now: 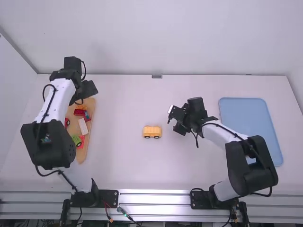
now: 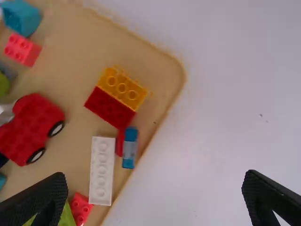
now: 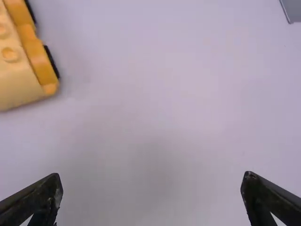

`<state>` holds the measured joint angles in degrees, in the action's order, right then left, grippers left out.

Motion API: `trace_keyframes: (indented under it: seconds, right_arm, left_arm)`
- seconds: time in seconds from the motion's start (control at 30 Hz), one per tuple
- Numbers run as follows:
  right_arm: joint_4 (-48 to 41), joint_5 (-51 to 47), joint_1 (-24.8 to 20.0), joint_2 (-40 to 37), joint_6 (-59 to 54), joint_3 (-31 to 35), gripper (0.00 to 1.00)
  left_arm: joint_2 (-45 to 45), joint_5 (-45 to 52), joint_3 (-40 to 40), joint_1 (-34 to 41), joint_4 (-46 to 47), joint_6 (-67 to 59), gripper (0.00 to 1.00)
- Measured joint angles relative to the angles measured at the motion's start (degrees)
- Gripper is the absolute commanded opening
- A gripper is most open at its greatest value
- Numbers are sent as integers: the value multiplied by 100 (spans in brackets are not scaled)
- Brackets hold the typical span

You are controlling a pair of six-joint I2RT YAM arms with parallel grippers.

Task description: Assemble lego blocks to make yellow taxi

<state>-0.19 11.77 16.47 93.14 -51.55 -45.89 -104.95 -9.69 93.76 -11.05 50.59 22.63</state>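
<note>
Over the far end of the wooden board at the left is my left gripper (image 1: 85, 94). In the left wrist view the left gripper (image 2: 155, 200) is open above the board's edge, with a yellow brick (image 2: 123, 88) beside a dark red brick (image 2: 110, 107) and a long white brick (image 2: 102, 170) below it. The yellow car body (image 1: 152, 132), with dark wheels, sits mid-table. To its right my right gripper (image 1: 175, 120) is held over the table; in the right wrist view the right gripper (image 3: 153, 200) is open with nothing between its fingers, and part of the yellow car (image 3: 23, 61) shows.
The wooden board (image 1: 84, 152) also holds a red car (image 2: 33, 127), a blue piece (image 2: 130, 147) and small red and green bricks. A blue tray (image 1: 244, 111) lies at the right, partly behind the right arm. A small grey plate (image 1: 156, 76) is at the table's far edge.
</note>
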Motion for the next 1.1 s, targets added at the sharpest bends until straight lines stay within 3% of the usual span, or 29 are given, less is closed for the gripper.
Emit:
trace_keyframes:
  seconds: [0.13,0.27,0.5,0.77,0.8,0.87,1.0,1.1]
  right_arm:
    - [2,72,-245,0,2,0,99]
    - [9,203,-413,0,-2,0,99]
    - [-4,286,-522,0,-2,0,99]
    - [2,291,-522,0,-2,0,99]
    - [-2,289,-525,0,0,0,99]
    - [-4,289,-522,0,0,0,99]
    - [-2,289,-522,0,-2,0,99]
    - [-2,289,-522,0,-2,0,99]
  left_arm:
    - [-861,142,914,-378,448,503,99]
    - [-1473,492,1344,-570,358,678,99]
    - [-1805,1276,1331,-527,94,1099,99]
    - [-1805,1416,1086,-522,-352,1534,98]
    - [-1805,1362,1047,-522,-382,1694,96]
    - [-1805,1259,997,-522,-374,1888,79]
    - [-1805,951,761,-522,-348,2312,70]
    - [-1805,872,721,-522,-361,2435,70]
